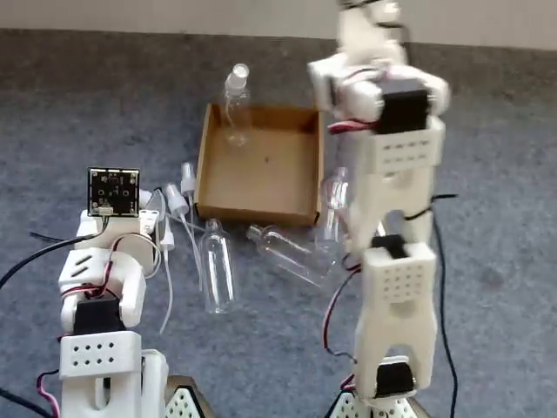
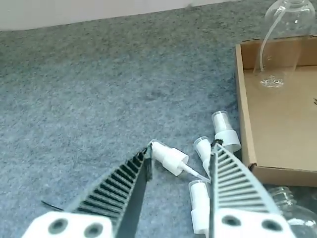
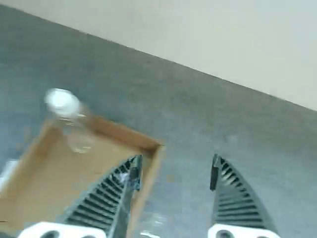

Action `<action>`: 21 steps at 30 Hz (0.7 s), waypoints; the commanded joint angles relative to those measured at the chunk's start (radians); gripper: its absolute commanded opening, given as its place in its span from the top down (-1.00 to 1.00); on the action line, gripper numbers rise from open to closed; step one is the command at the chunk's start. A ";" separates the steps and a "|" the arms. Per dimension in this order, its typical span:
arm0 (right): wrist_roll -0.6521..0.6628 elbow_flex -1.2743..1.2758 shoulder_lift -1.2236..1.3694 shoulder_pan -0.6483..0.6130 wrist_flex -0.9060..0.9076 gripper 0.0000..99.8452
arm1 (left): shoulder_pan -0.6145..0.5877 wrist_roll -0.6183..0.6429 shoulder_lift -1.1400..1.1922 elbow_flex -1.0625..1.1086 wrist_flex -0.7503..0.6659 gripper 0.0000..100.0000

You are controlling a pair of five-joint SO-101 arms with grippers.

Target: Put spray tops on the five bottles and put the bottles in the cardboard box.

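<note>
My left gripper (image 2: 181, 148) is open low over the grey carpet, with a white spray top (image 2: 168, 157) lying between its fingers. More spray tops (image 2: 224, 130) lie close by, next to the cardboard box (image 2: 247, 99). One clear bottle (image 1: 237, 104) with a white top stands upright in the box's far left corner. My right gripper (image 3: 176, 163) hangs open and empty, high above the box's (image 3: 74, 173) right side. Two uncapped bottles (image 1: 218, 266) (image 1: 283, 252) lie on the carpet in front of the box (image 1: 261, 165). A third bottle (image 1: 335, 205) lies by the right arm.
The right arm (image 1: 387, 113) rises tall over the box's right wall. The left arm (image 1: 100, 287) sits low at the front left, with wires trailing on the carpet. Open carpet stretches left of the box and behind it up to a pale wall.
</note>
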 commanded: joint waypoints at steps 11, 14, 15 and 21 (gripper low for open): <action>0.094 0.728 -0.271 0.252 0.018 0.50 | 0.013 0.002 -0.010 0.018 -0.028 0.65; 0.114 1.027 -0.377 0.252 -0.016 0.48 | 0.013 0.002 -0.010 0.018 -0.028 0.65; 0.126 1.116 -0.401 0.252 -0.039 0.48 | 0.015 0.002 -0.010 0.019 -0.028 0.65; 0.176 1.535 -0.515 0.213 -0.199 0.47 | 0.015 0.002 -0.010 0.021 -0.028 0.65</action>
